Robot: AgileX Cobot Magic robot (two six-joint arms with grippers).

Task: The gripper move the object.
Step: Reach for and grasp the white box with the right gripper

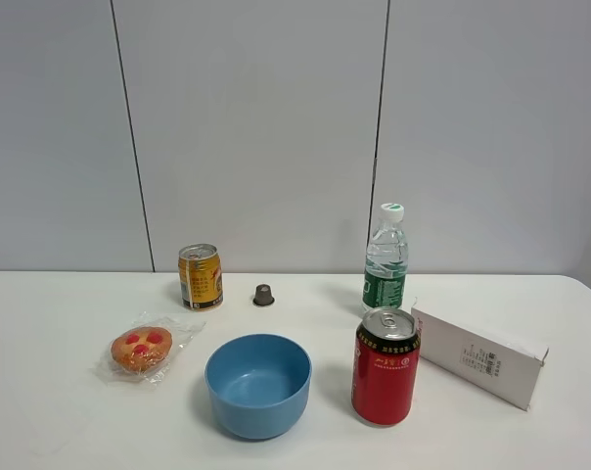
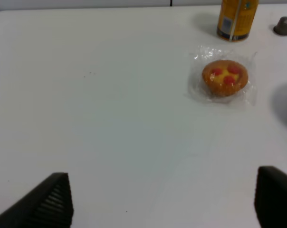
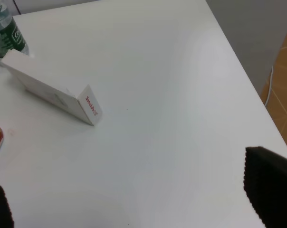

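The long white cardboard box (image 1: 479,354) lies on the table at the right, just right of the red can (image 1: 385,366). It also shows in the right wrist view (image 3: 51,90), with red print on its end. No arm shows in the exterior high view. My right gripper (image 3: 129,202) is open and empty, well apart from the box, above bare table. My left gripper (image 2: 165,199) is open and empty above bare table at the left.
A blue bowl (image 1: 257,384) stands front centre. A wrapped pastry (image 1: 142,349), a gold can (image 1: 200,277), a small dark cap (image 1: 263,295) and a water bottle (image 1: 386,258) stand around it. The table's right edge (image 3: 250,90) is well away from the box.
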